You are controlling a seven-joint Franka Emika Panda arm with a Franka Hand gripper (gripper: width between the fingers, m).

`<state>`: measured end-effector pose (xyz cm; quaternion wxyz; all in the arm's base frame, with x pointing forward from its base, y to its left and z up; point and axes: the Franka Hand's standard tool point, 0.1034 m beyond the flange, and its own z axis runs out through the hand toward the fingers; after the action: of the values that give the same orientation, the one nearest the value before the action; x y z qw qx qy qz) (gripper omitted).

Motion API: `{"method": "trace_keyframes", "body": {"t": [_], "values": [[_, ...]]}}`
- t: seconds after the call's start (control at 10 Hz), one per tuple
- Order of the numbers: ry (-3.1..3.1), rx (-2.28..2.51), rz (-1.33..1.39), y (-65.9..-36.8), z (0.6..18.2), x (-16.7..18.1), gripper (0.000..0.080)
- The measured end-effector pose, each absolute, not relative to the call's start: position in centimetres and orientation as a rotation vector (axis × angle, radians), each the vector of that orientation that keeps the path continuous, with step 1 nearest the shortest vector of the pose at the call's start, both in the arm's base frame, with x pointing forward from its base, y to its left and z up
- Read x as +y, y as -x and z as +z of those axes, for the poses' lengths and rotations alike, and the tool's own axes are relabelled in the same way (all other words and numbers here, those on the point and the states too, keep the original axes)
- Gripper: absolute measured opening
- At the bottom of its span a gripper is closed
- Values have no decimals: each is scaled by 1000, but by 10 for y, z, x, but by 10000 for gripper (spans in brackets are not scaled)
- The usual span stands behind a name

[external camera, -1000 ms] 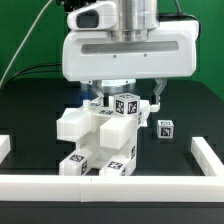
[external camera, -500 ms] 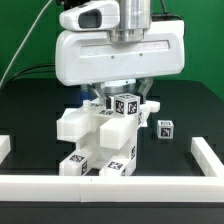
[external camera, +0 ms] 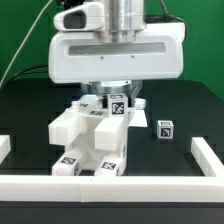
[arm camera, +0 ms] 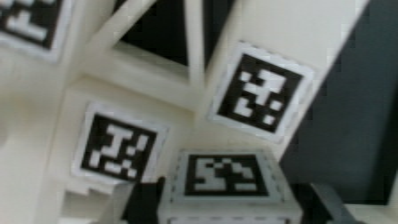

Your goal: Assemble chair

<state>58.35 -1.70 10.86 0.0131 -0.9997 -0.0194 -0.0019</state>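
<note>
The chair [external camera: 92, 140] is a cluster of chunky white tagged parts standing in the middle of the black table. My gripper [external camera: 118, 103] hangs straight over it, its wide white hand above the cluster's top. The jaws are shut on the chair's topmost tagged block [external camera: 117, 100]. In the wrist view that block [arm camera: 222, 180] fills the gap of the gripper [arm camera: 228, 198], with a dark finger [arm camera: 146, 200] pressed against each side. Beyond it, the slotted frame [arm camera: 169, 70] shows several tags. A loose small tagged cube [external camera: 165, 128] lies on the table toward the exterior view's right.
Long white border bars run along the front [external camera: 110, 185], the exterior view's right [external camera: 206, 155] and left [external camera: 5, 148] of the black table. A green backdrop stands behind, with cables at the exterior view's left.
The jaws have come in from wide apart onto the top block while the hand has stayed at the same height. The chair cluster has shifted slightly toward the exterior view's left.
</note>
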Motion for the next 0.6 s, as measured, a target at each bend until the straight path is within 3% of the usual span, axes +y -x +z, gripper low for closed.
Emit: {"method": "trace_keyframes", "body": {"t": [0.6], "values": [[3062, 601, 51, -585, 106, -26, 271]]}}
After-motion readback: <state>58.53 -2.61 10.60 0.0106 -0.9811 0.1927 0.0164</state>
